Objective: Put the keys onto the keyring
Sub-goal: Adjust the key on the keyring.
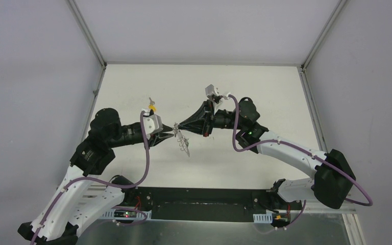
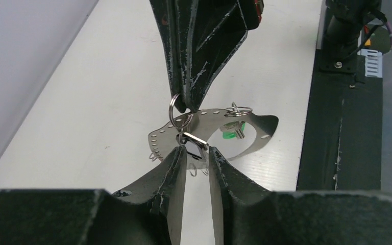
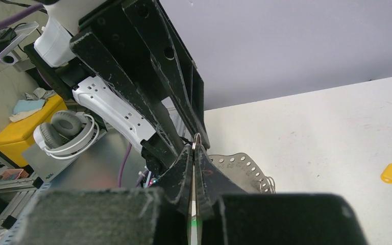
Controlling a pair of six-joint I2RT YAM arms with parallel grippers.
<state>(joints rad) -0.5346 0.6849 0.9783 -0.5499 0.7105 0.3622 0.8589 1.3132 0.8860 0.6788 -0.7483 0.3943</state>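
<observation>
My two grippers meet above the middle of the table. The left gripper [image 2: 196, 151] has its jaws a narrow way apart, with part of the keyring showing in the gap between the tips. From the right, the right gripper [image 3: 194, 149] is shut on a small split ring [image 2: 174, 108]. The keyring [image 2: 212, 120], a thin perforated silvery band, hangs just in front of the tips. A green-tagged key [image 2: 231, 133] dangles from it. A yellow-tagged key [image 1: 152, 107] lies alone on the table, behind the left gripper [image 1: 172, 133] and apart from the right gripper [image 1: 179, 126].
The black base plate [image 2: 337, 127] of the arms runs along the near table edge. Grey walls enclose the white table [image 1: 245, 92] on three sides. Headphones [image 3: 71, 132] and a yellow box [image 3: 30, 115] sit off the table behind the left arm.
</observation>
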